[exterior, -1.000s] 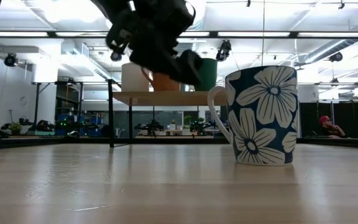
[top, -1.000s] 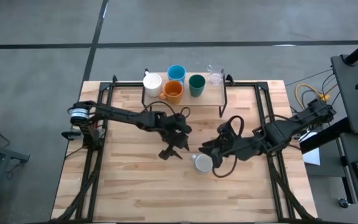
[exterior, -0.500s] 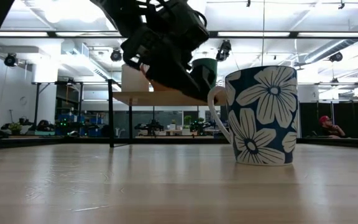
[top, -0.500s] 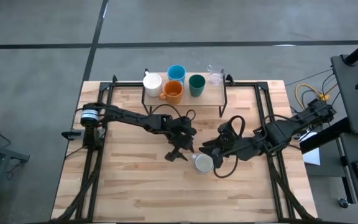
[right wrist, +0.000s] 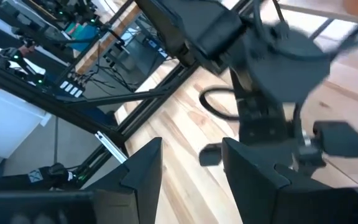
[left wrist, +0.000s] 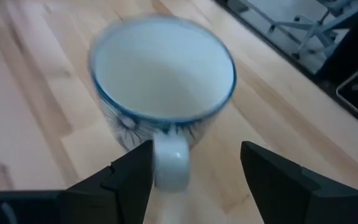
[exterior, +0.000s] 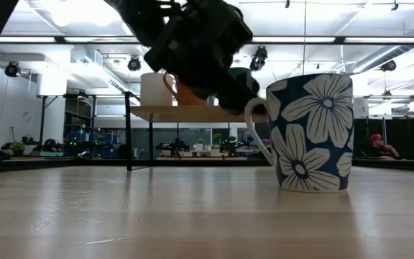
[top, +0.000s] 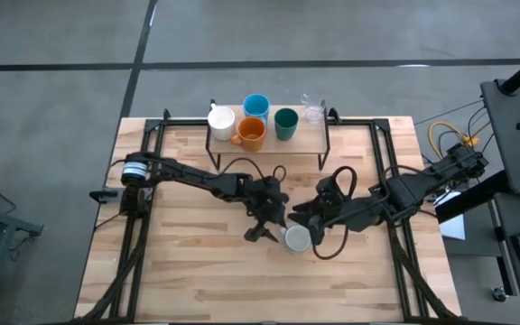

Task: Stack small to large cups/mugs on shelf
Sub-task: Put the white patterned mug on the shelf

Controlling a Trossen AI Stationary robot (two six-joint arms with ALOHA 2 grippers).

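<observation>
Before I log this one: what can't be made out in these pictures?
- Clear glass: high view, too small and see-through to make out its shape.
- Light blue mug: low view, hidden behind the left arm and the other shelf cups.
- Floral mug handle: left wrist view, blurred; it sits between the open left hand, contact unclear.
- Right hand: open; low view leaves its tips out of frame.

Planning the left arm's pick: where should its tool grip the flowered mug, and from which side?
Grip the handle of the upright flowered mug. It sticks out toward the left tool, whose open fingers already straddle it, so come in from the handle side.
</observation>
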